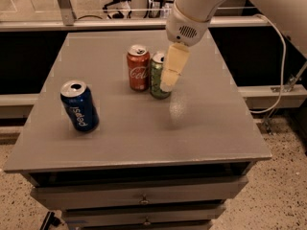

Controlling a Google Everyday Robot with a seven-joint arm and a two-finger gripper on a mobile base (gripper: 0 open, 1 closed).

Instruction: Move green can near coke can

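Note:
The green can [156, 79] stands upright on the grey table [144, 128], just right of the red coke can [138, 67], almost touching it. My gripper [169, 78] hangs from the white arm [192, 13] and sits low over the right side of the green can, covering part of it. The can's left side and silver top show.
A blue Pepsi can [79, 105] stands upright at the table's left front. The table has drawers [144, 200] below its front edge. A rail and cables run behind the table, and a white cable [280, 56] hangs at the right.

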